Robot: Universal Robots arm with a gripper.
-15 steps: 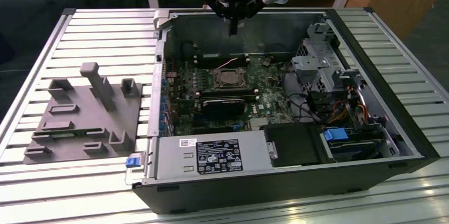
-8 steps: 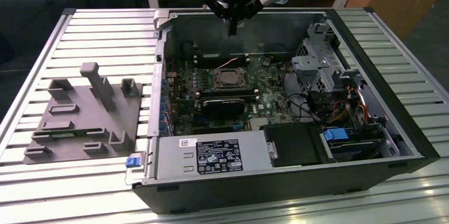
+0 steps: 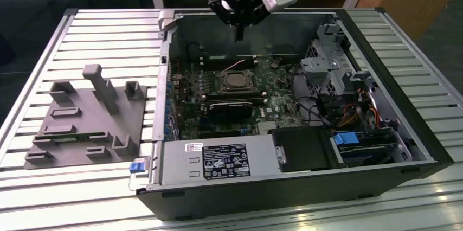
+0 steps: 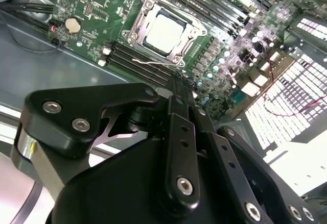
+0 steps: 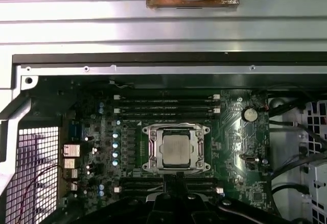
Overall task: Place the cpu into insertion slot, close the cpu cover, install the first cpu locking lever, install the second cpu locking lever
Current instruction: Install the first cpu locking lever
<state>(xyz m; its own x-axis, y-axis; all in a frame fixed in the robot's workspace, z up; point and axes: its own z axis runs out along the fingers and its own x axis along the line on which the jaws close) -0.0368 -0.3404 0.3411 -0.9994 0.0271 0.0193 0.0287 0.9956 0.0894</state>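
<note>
The cpu (image 5: 175,150) lies flat in the insertion slot (image 3: 235,82) on the green motherboard, its silvery top showing. The cpu cover (image 5: 149,150) lies down around it as a metal frame. In the second wrist view the cpu (image 4: 164,30) sits inside the same cover (image 4: 134,34), and a thin metal lever rod (image 4: 150,61) runs along one side of the socket. My gripper (image 3: 238,34) hangs above the back of the open computer case, well clear of the board. Its fingers (image 4: 180,113) are pressed together with nothing between them.
The open case (image 3: 405,128) lies on a slatted metal table (image 3: 101,41). A black module (image 3: 230,109) sits just in front of the socket. A drive cage (image 3: 336,74) and cables fill the exterior view's right, a power supply (image 3: 217,160) the front. A grey fixture block (image 3: 87,117) stands at the left.
</note>
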